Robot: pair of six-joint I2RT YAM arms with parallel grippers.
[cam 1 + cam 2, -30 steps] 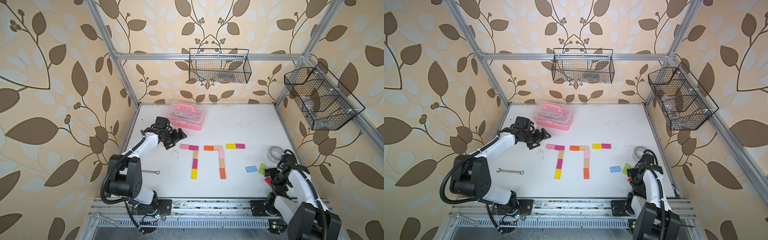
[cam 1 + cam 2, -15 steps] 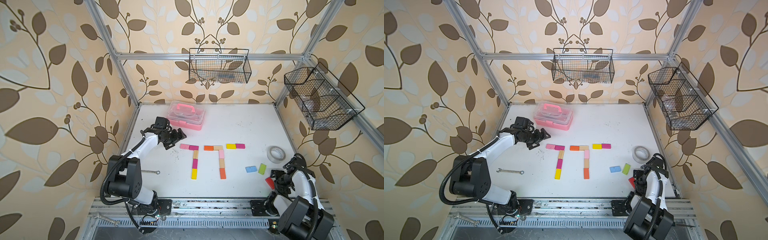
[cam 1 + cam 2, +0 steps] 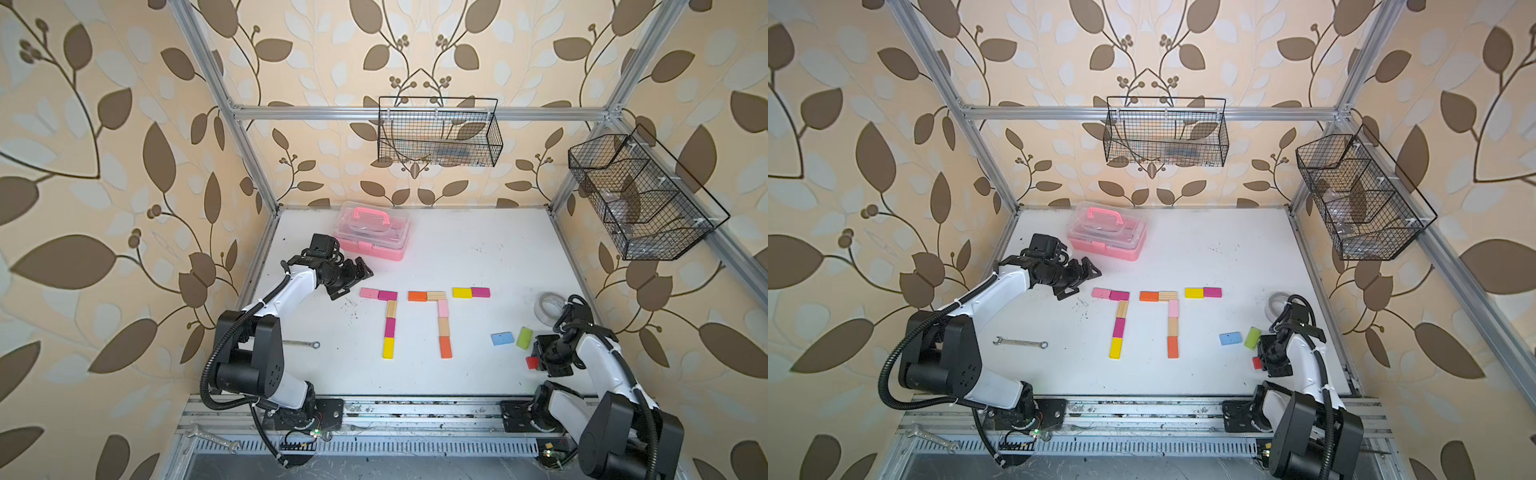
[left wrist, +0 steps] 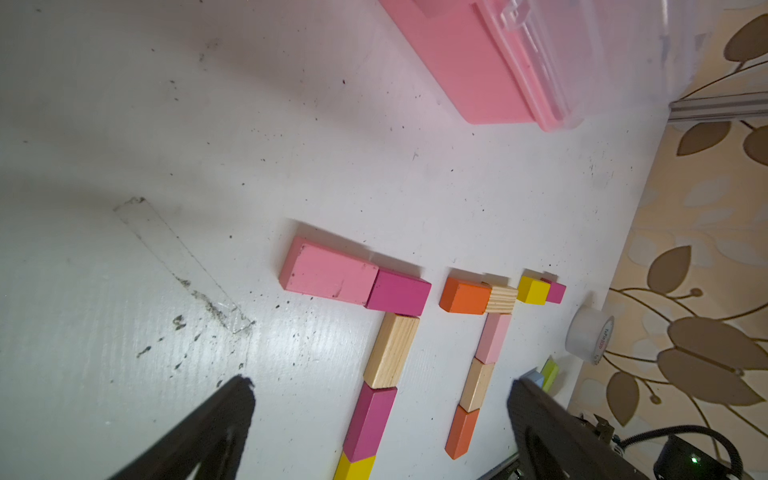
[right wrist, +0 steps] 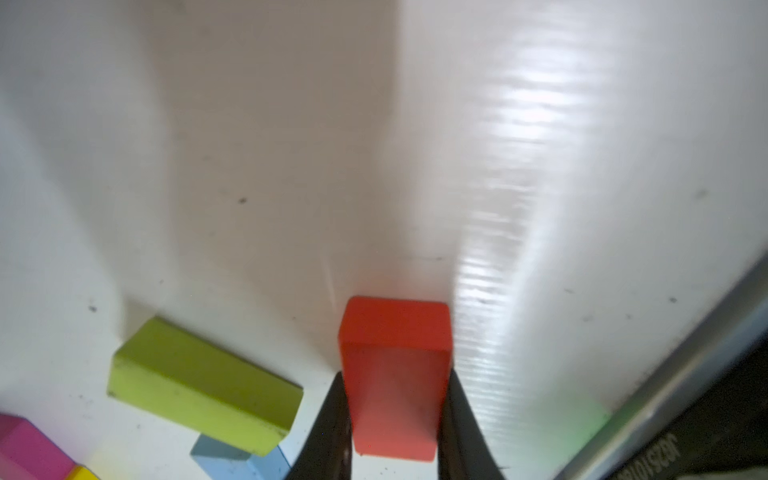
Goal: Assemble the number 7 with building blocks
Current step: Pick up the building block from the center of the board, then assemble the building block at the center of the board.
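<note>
Two five-block number 7 figures lie mid-table: one with a pink block (image 3: 369,293) at its bar's left end, the other beginning with an orange block (image 3: 417,296). To their right a yellow block (image 3: 462,292) and a magenta block (image 3: 480,292) form a bar. A blue block (image 3: 502,338) and a green block (image 3: 524,337) lie loose. My right gripper (image 3: 537,362) (image 5: 395,378) is shut on a red block (image 5: 395,328) (image 3: 1256,363) low at the table's front right. My left gripper (image 3: 355,280) (image 4: 380,388) hangs open and empty left of the pink block.
A pink clear-lidded case (image 3: 372,230) stands at the back left, just behind my left wrist. A tape roll (image 3: 548,307) lies by the right edge behind my right arm. A small wrench (image 3: 301,343) lies front left. Wire baskets (image 3: 438,133) (image 3: 640,199) hang on the walls.
My right gripper has shut its jaws onto the red block at the front right. The right arm shifted. The left arm has not moved.
</note>
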